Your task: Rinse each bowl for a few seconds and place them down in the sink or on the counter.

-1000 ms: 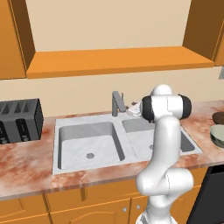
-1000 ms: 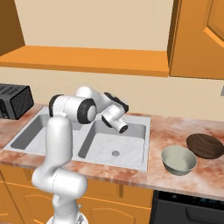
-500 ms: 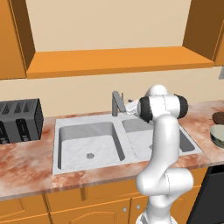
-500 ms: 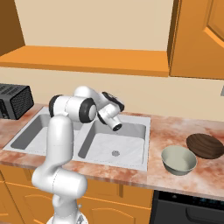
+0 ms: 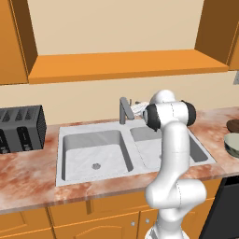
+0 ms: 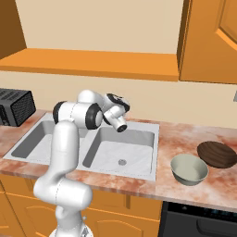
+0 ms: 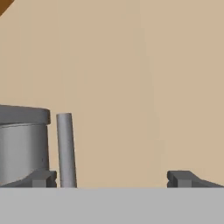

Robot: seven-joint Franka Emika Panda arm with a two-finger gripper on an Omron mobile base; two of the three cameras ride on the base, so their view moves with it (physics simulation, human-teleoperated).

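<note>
Wrist swung toward faucet (image 7: 26,146), end effector (image 7: 112,178) fingers apart, empty, bowls (image 6: 189,169) on counter (image 6: 185,139).

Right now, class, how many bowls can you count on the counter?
2. The cream-green bowl sits right of the sink near the counter's front edge; the dark brown bowl sits behind it, further right.

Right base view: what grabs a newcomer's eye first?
The white arm rising in front of the double sink, its open gripper hanging empty over the right basin near the faucet. Then the two bowls on the counter right of the sink: cream bowl in front, brown bowl behind.
</note>
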